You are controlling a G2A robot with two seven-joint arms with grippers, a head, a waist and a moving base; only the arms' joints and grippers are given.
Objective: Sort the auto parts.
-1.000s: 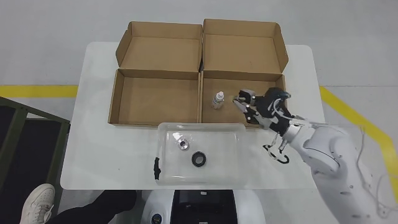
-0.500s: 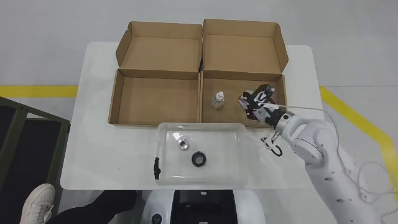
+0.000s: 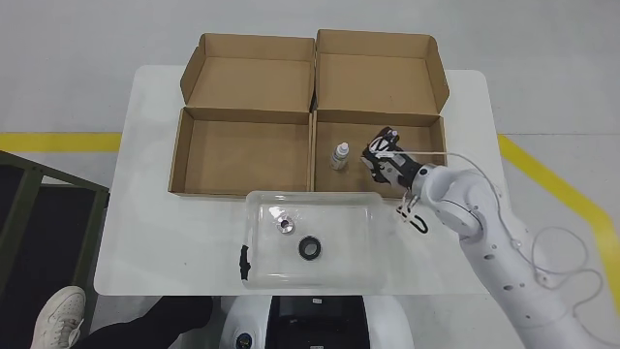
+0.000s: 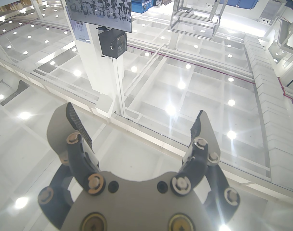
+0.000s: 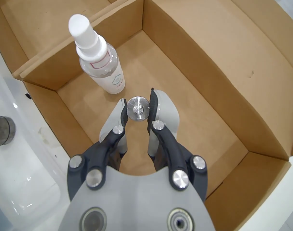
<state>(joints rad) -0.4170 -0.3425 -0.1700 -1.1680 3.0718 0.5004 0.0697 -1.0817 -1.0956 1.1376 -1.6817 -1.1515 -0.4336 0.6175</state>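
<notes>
The right gripper (image 5: 137,109) holds the small metal disc (image 5: 138,114) by its rim between narrow jaws (hard, smooth, probably slippery).

Bright, even overhead light; starburst glare.

White table (image 3: 155,204) lies under the right gripper (image 3: 380,144) and runs well out to both sides of it. Yellow floor tape (image 3: 542,170) off to that gripper's right, past the table edge; second strip (image 3: 58,142) far to its left. Beyond the left gripper (image 4: 136,126) fingertips: display screen (image 4: 94,1) on a white pillar (image 4: 98,73), black box (image 4: 112,43) just beneath the screen, ceiling lights (image 4: 170,109) all around.
</notes>
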